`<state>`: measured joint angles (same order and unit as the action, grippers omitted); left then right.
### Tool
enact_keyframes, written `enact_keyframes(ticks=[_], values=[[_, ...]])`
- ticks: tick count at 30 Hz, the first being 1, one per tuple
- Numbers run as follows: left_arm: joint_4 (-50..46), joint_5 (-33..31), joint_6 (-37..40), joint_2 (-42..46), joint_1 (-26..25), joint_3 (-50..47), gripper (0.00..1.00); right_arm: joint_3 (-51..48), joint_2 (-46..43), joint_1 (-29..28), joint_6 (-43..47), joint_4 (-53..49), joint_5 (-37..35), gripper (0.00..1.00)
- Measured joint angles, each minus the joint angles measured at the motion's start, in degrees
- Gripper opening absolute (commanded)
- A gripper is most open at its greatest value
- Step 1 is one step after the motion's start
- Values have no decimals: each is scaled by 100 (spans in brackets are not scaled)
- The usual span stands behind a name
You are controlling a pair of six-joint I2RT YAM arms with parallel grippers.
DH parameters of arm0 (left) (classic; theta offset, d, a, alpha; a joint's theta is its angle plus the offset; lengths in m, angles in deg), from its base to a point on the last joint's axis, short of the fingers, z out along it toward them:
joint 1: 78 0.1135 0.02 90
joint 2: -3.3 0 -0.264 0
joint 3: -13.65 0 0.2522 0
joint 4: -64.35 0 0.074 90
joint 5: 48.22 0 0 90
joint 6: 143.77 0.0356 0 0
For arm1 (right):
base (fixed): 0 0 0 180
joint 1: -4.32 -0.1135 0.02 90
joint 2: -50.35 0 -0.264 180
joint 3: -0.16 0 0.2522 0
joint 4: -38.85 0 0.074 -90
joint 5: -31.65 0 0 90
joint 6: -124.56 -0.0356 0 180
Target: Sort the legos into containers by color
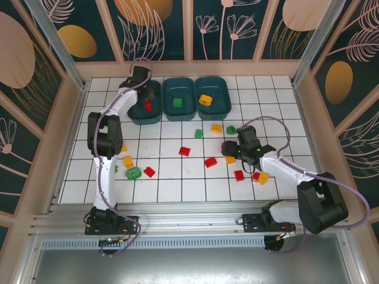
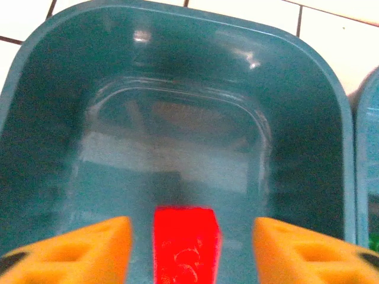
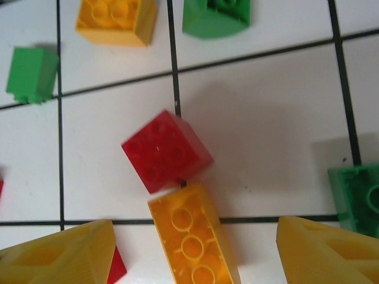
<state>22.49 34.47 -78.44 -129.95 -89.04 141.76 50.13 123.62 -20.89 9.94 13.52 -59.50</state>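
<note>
My left gripper (image 2: pixel 192 225) hangs open inside the leftmost dark teal tub (image 2: pixel 47 118). A red brick (image 2: pixel 186 242) sits between its orange fingers with a gap on each side. From above, this gripper (image 1: pixel 145 96) is over that tub (image 1: pixel 135 112), with the red brick (image 1: pixel 148 105) inside. The middle tub (image 1: pixel 186 111) holds a green brick (image 1: pixel 177 102), and the right tub (image 1: pixel 224 107) holds a yellow one (image 1: pixel 205 99). My right gripper (image 3: pixel 195 225) is open low over the tiles, straddling a long yellow brick (image 3: pixel 192 236) without touching it. A red brick (image 3: pixel 166 151) touches that brick's far end.
Loose bricks lie around the right gripper (image 1: pixel 228 151): green ones (image 3: pixel 32 74) (image 3: pixel 216 15) (image 3: pixel 358 198) and a yellow one (image 3: pixel 115 18). More red, yellow and green bricks lie scattered across the white tiled floor (image 1: pixel 172 183), some beside the left arm. Panel walls close in the tiled area.
</note>
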Motion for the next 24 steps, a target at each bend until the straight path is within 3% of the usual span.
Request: enact_keyframes(ticks=[2,7,12,17,24], values=[[52,0,26,92,22,-144,84,0,31,-46,0,-46,48,74],[304,111,-74,911,35,-1047,86,2,221,-188,4,-81,76,74],[1661,942,-656,2695,33,-3134,96,2,511,-308,4,-109,-24,71],[3080,1919,-1434,3827,20,-4852,96,2,732,-474,39,-114,-149,57],[3589,2511,-1746,4142,-15,-5890,96,7,859,-544,81,-107,-442,36]])
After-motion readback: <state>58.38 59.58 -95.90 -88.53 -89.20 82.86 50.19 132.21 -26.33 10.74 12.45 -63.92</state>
